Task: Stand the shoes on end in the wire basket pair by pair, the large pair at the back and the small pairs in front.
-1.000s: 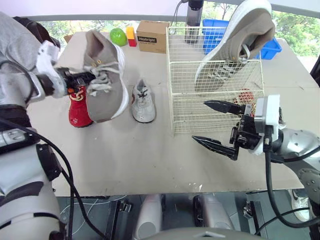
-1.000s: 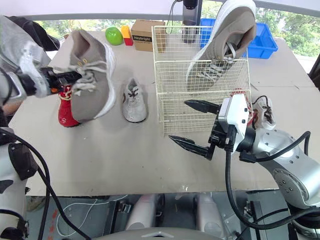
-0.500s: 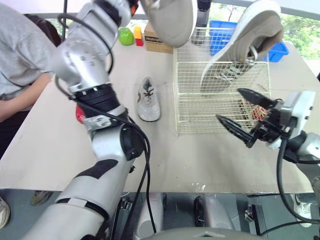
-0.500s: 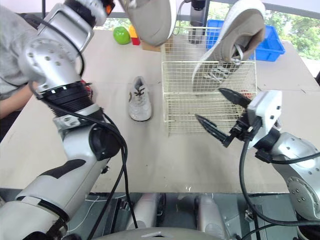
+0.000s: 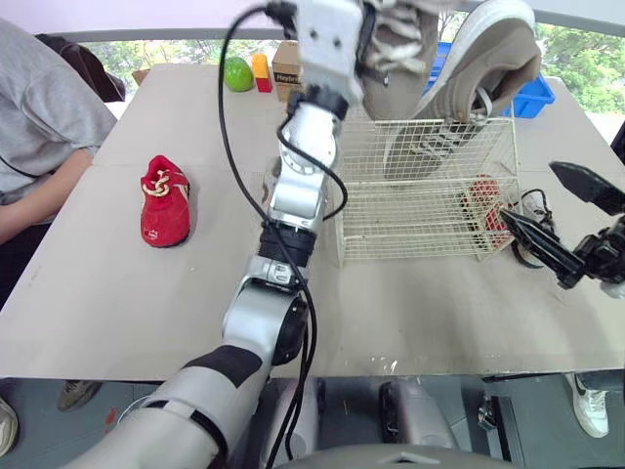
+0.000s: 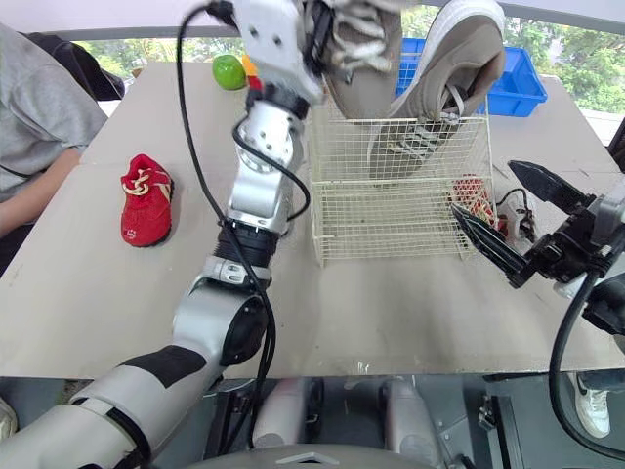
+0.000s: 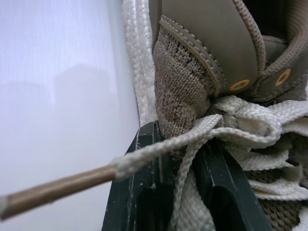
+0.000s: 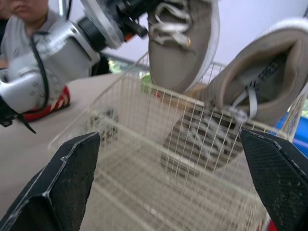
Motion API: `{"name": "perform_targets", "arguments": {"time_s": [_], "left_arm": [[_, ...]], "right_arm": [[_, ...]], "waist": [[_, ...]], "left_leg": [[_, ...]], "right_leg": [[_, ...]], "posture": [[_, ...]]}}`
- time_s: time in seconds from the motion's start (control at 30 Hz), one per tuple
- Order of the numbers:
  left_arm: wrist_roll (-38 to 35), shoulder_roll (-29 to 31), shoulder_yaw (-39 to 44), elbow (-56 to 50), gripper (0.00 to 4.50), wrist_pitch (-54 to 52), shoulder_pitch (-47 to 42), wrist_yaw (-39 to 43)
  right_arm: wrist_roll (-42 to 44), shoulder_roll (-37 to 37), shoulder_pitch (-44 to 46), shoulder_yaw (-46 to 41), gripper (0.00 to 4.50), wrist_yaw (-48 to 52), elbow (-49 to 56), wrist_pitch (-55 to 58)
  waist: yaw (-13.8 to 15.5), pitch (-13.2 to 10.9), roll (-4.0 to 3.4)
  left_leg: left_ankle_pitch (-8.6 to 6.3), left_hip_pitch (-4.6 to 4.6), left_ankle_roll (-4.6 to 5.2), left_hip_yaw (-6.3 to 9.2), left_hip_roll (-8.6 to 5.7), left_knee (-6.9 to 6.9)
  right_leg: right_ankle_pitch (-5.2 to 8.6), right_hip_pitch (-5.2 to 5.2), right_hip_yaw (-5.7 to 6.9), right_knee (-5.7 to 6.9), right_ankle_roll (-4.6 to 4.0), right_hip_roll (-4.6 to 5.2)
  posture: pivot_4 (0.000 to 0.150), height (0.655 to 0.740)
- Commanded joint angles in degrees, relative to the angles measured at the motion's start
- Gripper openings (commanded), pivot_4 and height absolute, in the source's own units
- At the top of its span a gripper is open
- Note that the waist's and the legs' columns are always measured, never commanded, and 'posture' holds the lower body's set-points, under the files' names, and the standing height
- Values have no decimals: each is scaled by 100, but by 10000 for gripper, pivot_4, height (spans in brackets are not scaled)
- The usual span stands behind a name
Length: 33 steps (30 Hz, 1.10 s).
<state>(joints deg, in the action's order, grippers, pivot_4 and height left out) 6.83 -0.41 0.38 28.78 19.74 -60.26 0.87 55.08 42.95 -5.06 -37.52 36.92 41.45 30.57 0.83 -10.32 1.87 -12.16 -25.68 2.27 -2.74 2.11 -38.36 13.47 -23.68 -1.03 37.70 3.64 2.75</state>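
Grey-brown mesh trainer [image 6: 356, 59] hangs above the cream wire basket [image 5: 420, 210], its tongue and laces pinched in the left gripper [image 7: 179, 144], beside its twin [image 5: 483, 59] leaning inside. The right gripper [image 5: 527, 191] gapes wide just right of the basket.

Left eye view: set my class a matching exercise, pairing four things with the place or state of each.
Things
1. red shoe farthest left
2. left grey shoe
3. right grey shoe
4. right gripper

Places or states
A. open, at the right end of the wire basket
B. lying on the table, left of the wire basket
C. standing on end in the wire basket, sticking out above its rim
D. held in the air over the wire basket by the left gripper

Pairs: 1-B, 2-D, 3-C, 4-A
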Motion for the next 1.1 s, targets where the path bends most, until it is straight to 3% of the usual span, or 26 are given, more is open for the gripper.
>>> {"name": "perform_targets", "arguments": {"time_s": [0.03,0.23,0.5,0.6,0.63,0.8,0.9,1.1], "left_arm": [[356,92,-182,-246,2358,451,92,-303],[518,13,-425,-573,2358,295,854,-409],[185,-62,-520,-1346,2358,-972,1741,141],[-197,-18,-448,-1707,17440,-1719,1985,532],[-279,5,-425,-1820,19277,-1895,2040,608],[-414,727,-194,-1332,37200,-1880,1820,1122],[-452,1425,-77,-310,37200,-1173,1325,1548],[-489,1961,13,1409,37200,-105,516,1865]], "right_arm": [[13,287,-111,-488,45000,562,-165,-266],[53,853,-130,-1044,45000,1566,-1113,-283],[-100,812,15,-895,45000,1641,-1326,-371],[-125,743,49,-787,45000,1576,-1279,-390],[-135,727,69,-758,45000,1553,-1275,-400],[-137,637,240,-503,45000,1505,-1273,-441],[-189,607,394,-291,45000,1479,-1312,-484],[-163,593,561,-82,45000,1428,-1260,-458]], "waist": [[-4,0,0],[15,2,-2],[-1,43,-63],[-1,64,-84],[6,76,-98],[-5,85,-109],[-49,94,-121],[-100,97,-126]], "left_leg": [[0,-1,0,2,0,0],[0,2,0,2,1,-1],[0,11,0,1,0,-1],[0,21,0,2,1,-1],[0,24,0,2,1,-1],[-1,107,0,1,0,-4],[-1,123,-1,-1,2,-4],[0,129,0,-1,5,0]], "right_leg": [[0,-1,1,0,0,-1],[0,4,3,0,0,1],[1,6,-3,5,1,-2],[1,17,-2,7,1,-5],[2,19,-2,7,1,-5],[26,93,-5,6,-13,-5],[28,96,-14,10,-7,-8],[11,96,-23,13,-35,-11]], "posture": [[1500,7400],[1500,7400],[1500,7400],[1500,7400],[1500,7400],[1500,7400],[1500,7400],[1500,7400]]}}
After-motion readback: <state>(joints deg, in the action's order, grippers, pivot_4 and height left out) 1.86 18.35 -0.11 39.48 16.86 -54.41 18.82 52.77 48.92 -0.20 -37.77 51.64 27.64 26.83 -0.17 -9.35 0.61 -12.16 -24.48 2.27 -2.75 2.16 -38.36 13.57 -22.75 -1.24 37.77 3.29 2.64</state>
